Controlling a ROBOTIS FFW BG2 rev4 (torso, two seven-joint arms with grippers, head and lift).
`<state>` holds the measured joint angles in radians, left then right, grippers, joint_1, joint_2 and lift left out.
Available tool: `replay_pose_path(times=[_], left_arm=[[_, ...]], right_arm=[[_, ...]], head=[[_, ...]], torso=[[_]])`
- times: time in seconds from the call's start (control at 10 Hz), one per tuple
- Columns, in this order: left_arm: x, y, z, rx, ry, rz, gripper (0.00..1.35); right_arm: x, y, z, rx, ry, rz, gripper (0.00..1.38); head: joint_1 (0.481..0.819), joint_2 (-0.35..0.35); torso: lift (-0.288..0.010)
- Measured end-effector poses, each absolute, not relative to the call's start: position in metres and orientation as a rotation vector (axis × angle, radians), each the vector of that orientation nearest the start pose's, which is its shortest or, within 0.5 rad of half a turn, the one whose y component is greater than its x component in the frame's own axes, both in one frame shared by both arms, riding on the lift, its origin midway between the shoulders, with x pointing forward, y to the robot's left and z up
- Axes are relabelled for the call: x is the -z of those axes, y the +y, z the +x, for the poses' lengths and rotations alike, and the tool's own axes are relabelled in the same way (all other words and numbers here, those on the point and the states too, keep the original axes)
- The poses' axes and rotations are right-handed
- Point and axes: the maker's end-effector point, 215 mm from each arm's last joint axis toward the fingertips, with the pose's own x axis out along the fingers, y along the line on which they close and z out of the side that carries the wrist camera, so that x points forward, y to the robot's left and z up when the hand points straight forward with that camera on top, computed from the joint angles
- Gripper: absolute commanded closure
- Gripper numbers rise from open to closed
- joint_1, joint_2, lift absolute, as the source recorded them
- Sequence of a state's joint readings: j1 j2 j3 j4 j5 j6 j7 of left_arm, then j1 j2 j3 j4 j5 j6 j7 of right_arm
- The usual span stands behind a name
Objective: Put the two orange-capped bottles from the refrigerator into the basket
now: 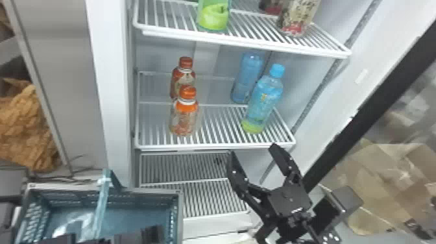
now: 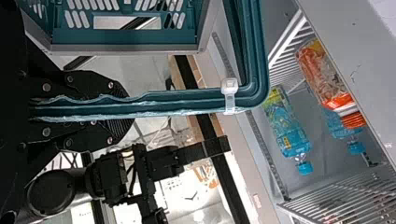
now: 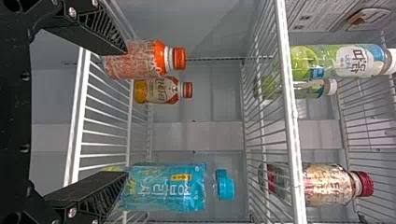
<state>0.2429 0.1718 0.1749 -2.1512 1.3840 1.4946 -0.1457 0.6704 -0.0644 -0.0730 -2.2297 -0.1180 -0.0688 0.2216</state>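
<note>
While L tool clamps basket hdl, R tool is spread nr fridge shelf.

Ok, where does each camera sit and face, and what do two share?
Head view: on the head, facing forward-down at refrigerator and basket; right hand shows.
Left wrist view: left wrist, past the left hand, closed on the basket's handle, toward the refrigerator.
Right wrist view: right wrist, into the refrigerator; open fingers show.
Head and right wrist views share both orange-capped bottles.
</note>
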Motion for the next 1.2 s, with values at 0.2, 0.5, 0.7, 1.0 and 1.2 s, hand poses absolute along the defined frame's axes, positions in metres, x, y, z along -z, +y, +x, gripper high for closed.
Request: replay_pose_path(times=[0.2,0.5,0.7,1.0,1.2], left_arm=[[0.321,0.023,0.287,1.058,0.930,-0.837,1.14],[0.320,0.022,0.287,1.060,0.929,-0.838,1.14],[0.319,0.022,0.288,1.060,0.925,-0.839,1.14],[0.317,0.021,0.288,1.067,0.922,-0.836,1.14],[0.313,0.019,0.291,1.077,0.914,-0.829,1.14]], right_arm=[[0.284,-0.216,0.397,-0.203,-0.063,0.015,0.13],[0.283,-0.216,0.397,-0.204,-0.065,0.012,0.13],[0.281,-0.216,0.397,-0.205,-0.069,0.009,0.14],[0.281,-0.202,0.406,-0.236,-0.078,0.017,0.13],[0.281,-0.180,0.418,-0.284,-0.092,0.030,0.13]], head=[[0.695,-0.319],[0.695,-0.321],[0.695,-0.320],[0.695,-0.298],[0.695,-0.266]], torso=[[-0.288],[-0.288],[-0.288],[-0.288],[-0.288]])
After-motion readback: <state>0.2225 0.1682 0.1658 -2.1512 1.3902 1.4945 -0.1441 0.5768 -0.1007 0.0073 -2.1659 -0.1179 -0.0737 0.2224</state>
